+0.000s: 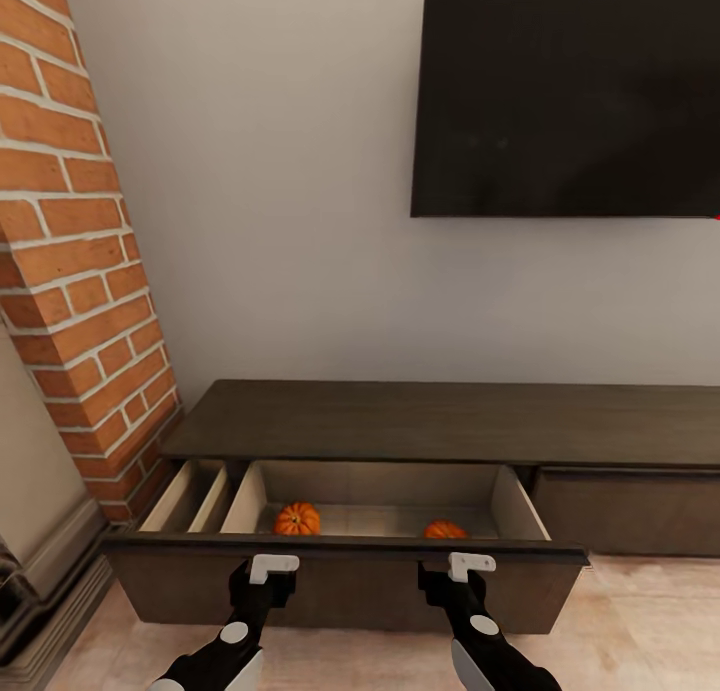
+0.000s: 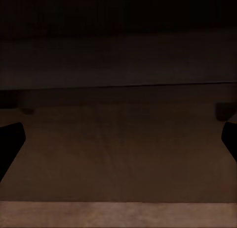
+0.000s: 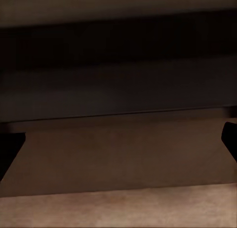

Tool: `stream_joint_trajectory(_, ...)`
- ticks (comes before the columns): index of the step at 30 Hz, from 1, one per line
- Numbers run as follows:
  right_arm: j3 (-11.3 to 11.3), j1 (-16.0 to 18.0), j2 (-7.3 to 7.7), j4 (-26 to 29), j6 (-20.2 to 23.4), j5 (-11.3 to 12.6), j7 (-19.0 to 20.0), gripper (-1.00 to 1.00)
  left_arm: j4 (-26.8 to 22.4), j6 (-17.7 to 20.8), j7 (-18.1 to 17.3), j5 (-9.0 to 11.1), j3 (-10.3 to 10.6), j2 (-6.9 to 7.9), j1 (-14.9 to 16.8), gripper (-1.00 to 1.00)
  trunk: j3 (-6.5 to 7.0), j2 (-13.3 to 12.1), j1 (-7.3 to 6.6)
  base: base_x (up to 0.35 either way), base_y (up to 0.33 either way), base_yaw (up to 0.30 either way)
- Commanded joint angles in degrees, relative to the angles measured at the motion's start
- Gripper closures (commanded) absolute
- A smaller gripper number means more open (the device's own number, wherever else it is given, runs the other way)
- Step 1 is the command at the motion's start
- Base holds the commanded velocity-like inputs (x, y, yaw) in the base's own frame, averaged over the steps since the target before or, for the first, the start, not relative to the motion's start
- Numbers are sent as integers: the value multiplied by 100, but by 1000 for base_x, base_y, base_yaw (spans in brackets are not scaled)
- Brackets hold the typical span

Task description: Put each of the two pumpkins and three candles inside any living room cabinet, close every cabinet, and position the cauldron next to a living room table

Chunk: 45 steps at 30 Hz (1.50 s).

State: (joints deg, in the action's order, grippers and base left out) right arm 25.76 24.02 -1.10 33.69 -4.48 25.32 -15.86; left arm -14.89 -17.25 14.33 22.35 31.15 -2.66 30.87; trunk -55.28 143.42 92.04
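Overhead, two pumpkins [image 1: 297,518] sit in the open cabinet [image 1: 400,421] drawer — wrist views show both grippers [image 1: 272,568] spread.

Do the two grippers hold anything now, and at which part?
Nothing is held. Left gripper and right gripper are open, facing the open drawer's front panel.

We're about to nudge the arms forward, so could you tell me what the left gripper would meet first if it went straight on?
Most likely the open drawer's dark front: the left gripper faces it closely, though the gap is unclear.
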Motion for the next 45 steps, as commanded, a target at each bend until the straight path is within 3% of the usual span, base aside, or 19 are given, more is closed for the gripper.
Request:
stream_joint_trajectory(1, 44, 6, 5, -3, -36, 61, -40, -100, 4, -24, 43, 32, 23, 2, 7, -100, -5, 2, 2, 330, 0, 0)
stream_joint_trajectory(23, 44, 6, 5, -3, -36, 61, -40, -100, 4, -27, 43, 32, 23, 7, 7, -100, -5, 2, 2, 297, 0, 0)
stream_joint_trajectory(45, 44, 7, 5, -3, -36, 61, -40, -100, 4, -33, 43, 32, 23, 10, 7, -100, -5, 2, 2, 75, 7, 0)
